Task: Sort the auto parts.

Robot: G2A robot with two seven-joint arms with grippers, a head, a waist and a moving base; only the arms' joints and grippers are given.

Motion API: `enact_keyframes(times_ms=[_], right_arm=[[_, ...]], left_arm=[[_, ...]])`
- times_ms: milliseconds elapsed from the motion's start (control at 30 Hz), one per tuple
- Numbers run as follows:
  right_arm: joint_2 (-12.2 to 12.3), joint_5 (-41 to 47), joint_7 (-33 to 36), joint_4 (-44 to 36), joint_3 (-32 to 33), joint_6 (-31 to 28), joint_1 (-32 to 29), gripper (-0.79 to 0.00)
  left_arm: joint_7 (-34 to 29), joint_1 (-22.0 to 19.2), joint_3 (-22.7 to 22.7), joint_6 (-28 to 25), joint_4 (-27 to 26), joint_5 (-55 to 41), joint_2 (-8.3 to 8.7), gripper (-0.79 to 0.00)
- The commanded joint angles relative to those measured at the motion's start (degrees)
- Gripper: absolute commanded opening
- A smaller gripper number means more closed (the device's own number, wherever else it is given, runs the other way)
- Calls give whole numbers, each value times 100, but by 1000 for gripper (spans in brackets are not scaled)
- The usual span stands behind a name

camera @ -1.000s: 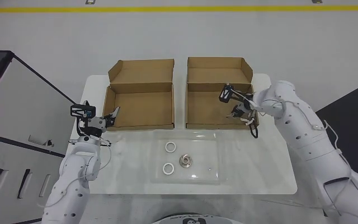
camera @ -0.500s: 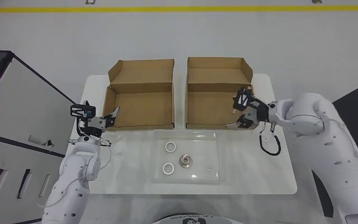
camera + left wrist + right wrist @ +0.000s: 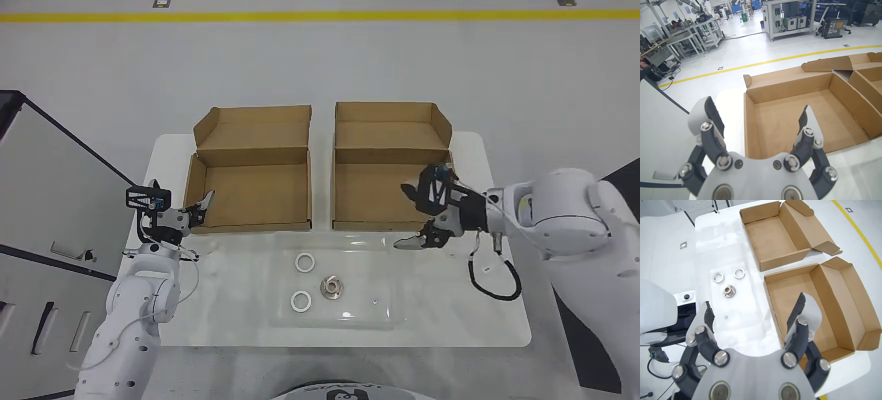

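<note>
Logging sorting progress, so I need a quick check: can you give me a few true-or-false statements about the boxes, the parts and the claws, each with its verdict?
1. The left box is empty, and the right box holds a small part. True.
2. Two rings lie in the clear tray. True.
3. The right claw grips a ring. False: it is open and holds nothing.
4. The flanged hub sits in the left box. False: it lies in the tray, beside the rings.
5. The left claw is open. True.
</note>
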Motion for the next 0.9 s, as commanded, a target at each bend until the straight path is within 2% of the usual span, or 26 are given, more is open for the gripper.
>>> enact_keyframes(times_ms=[0, 433, 633, 867], right_arm=[[74, 64, 54, -67, -221, 55, 176, 0], [501, 347, 369, -254, -2244, 369, 1688, 0], [574, 338, 451, -195, -3153, 451, 2409, 0], [543, 400, 626, -4, -4308, 626, 3204, 0]], left_arm=[[0, 0, 0, 0, 0, 0, 0, 0], [0, 0, 0, 0, 0, 0, 0, 0], [0, 0, 0, 0, 0, 0, 0, 0], [0, 0, 0, 0, 0, 0, 0, 0]])
